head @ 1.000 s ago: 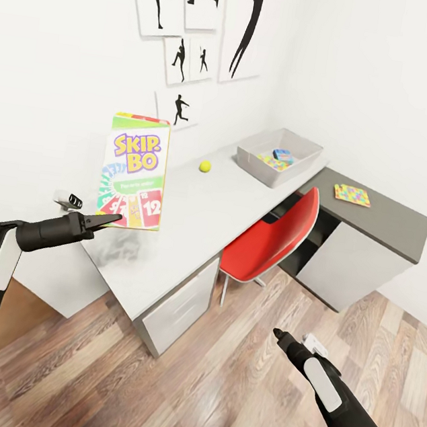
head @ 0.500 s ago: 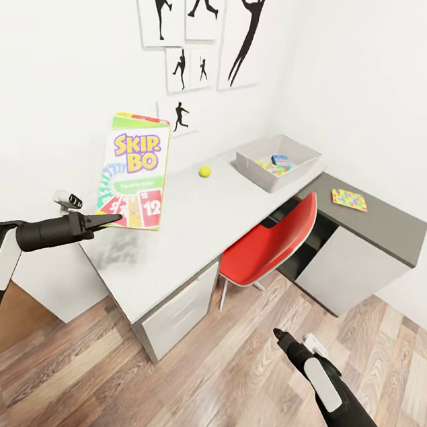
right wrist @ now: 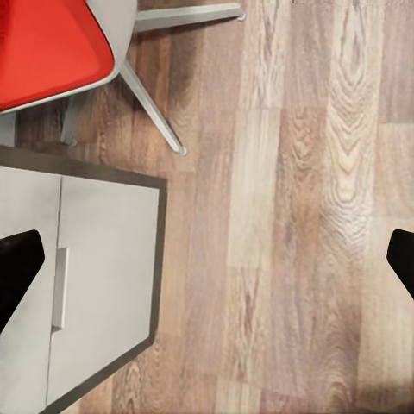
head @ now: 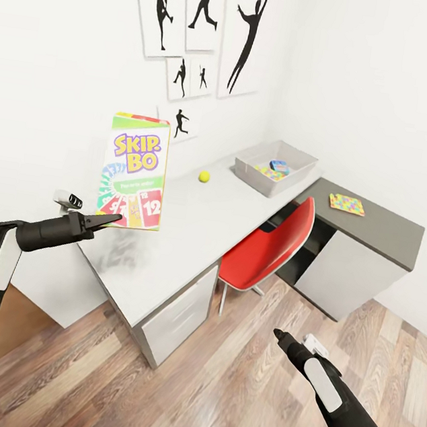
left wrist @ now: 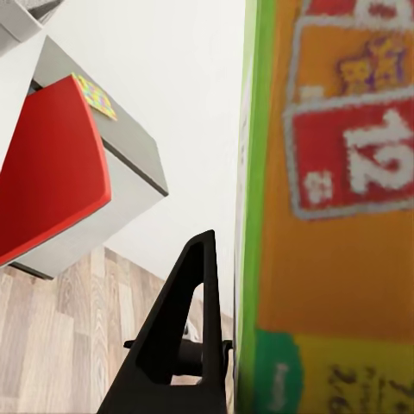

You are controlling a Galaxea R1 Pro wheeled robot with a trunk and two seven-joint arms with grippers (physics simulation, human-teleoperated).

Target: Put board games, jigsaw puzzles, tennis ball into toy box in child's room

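Observation:
My left gripper (head: 109, 218) is shut on the bottom edge of the green-yellow-red Skip-Bo board game (head: 135, 171), holding it upright above the near end of the pale grey table (head: 191, 227). In the left wrist view one black finger (left wrist: 194, 302) lies against the box's (left wrist: 332, 216) edge. The tennis ball (head: 204, 176) rests on the table. Behind it, the toy box (head: 297, 163) holds a small blue board game (head: 279, 165) and a jigsaw puzzle (head: 265, 172). Another jigsaw puzzle (head: 347, 204) lies on the dark-grey section. My right gripper (head: 280, 335) hangs open over the floor, and its wrist view (right wrist: 207, 263) shows nothing between the fingers.
A red chair (head: 270, 245) is tucked under the desk between the drawer unit (head: 178, 317) and the lower cabinet (head: 352, 267). Wooden floor (head: 216, 390) spreads in front. Silhouette posters (head: 199, 28) hang on the white wall behind the desk.
The whole picture has shifted a little, so the camera has moved relative to the desk. Both arms keep the same pose and the Skip-Bo box stays in the left gripper.

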